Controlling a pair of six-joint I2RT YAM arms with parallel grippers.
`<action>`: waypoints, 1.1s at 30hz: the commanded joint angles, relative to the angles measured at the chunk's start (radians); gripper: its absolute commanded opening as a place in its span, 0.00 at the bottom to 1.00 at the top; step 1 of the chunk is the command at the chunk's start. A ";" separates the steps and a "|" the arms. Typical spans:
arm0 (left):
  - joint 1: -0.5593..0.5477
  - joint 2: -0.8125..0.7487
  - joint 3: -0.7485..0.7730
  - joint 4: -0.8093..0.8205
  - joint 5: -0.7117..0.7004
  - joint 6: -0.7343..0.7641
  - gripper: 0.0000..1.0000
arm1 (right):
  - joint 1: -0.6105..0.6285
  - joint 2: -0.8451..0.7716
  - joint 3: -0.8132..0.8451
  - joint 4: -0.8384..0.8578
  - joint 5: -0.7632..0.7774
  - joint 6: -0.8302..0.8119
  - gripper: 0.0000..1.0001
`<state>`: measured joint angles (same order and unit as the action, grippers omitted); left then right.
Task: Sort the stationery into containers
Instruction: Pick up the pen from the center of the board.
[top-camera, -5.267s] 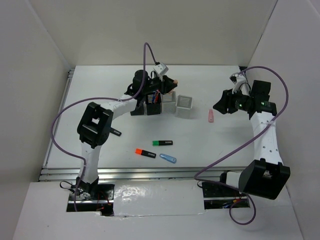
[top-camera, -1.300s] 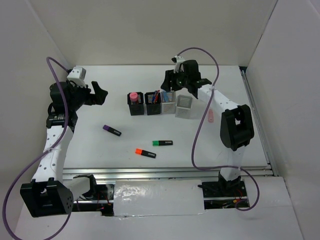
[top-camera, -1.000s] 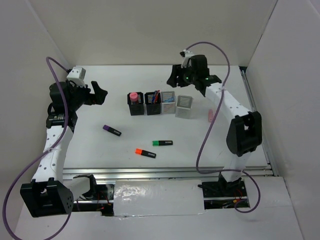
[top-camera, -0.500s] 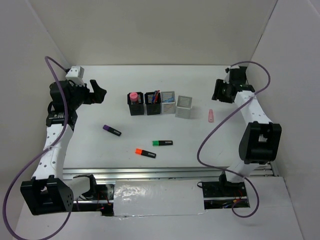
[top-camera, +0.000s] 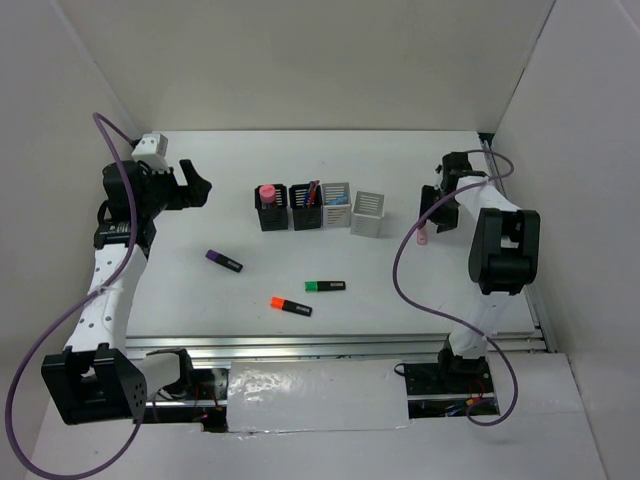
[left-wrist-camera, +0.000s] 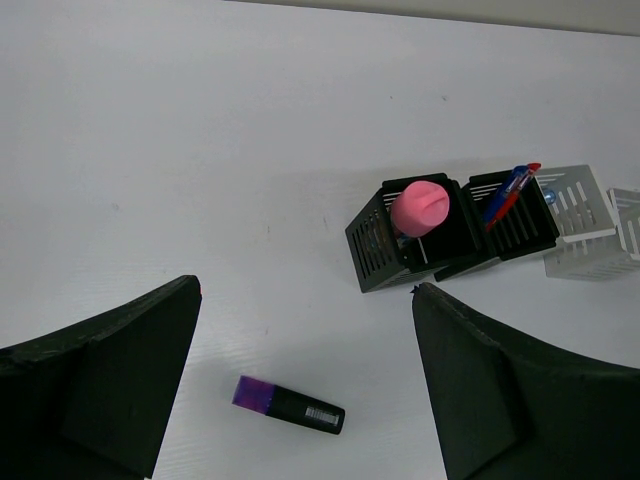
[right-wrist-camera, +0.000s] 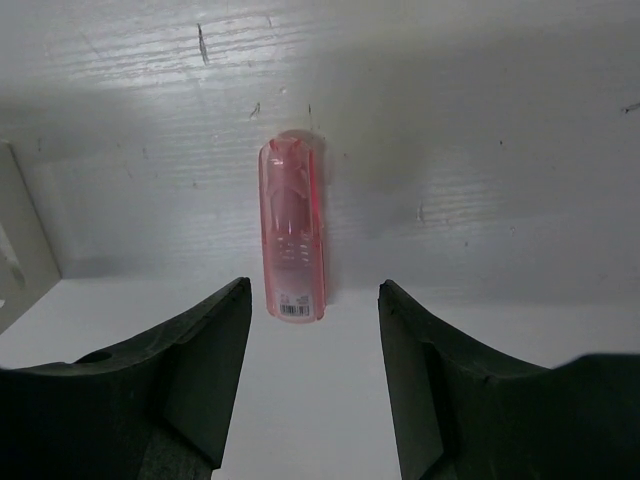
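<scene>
Four containers stand in a row at mid-table: a black cup (top-camera: 267, 212) holding a pink marker (left-wrist-camera: 420, 207), a black cup (top-camera: 306, 208) with pens, and two light grey cups (top-camera: 336, 205) (top-camera: 368, 213). A translucent pink marker (right-wrist-camera: 292, 230) lies flat at the right. My right gripper (right-wrist-camera: 315, 290) is open just above it, and the marker's near end reaches between the fingertips without touching either. My left gripper (left-wrist-camera: 305, 290) hangs open and empty at the far left, above a purple marker (left-wrist-camera: 288, 405). Green (top-camera: 325, 286) and orange (top-camera: 291, 306) markers lie in front.
White walls close in the table on the left, back and right. A metal rail (top-camera: 330, 345) runs along the near edge by the arm bases. The right arm's purple cable (top-camera: 405, 270) loops over the table's right half.
My right arm has swung from the cups to the right and come down over the pink marker. The light blue marker has left the table. The left arm has held still over the last second.
</scene>
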<state>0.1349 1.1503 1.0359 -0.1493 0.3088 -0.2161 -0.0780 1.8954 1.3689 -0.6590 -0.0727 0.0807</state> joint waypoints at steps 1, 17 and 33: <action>0.005 -0.014 -0.003 0.030 -0.001 -0.011 0.99 | 0.018 0.042 0.074 -0.021 0.024 -0.012 0.61; 0.006 0.012 0.012 0.019 0.018 -0.008 0.99 | 0.050 0.252 0.303 -0.185 0.097 -0.064 0.36; 0.031 -0.069 -0.037 0.126 0.194 0.027 0.99 | 0.067 -0.033 0.619 -0.187 -0.209 -0.251 0.00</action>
<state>0.1551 1.1301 1.0000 -0.1238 0.4019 -0.2108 -0.0395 2.0682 1.8793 -0.8948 -0.1638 -0.1047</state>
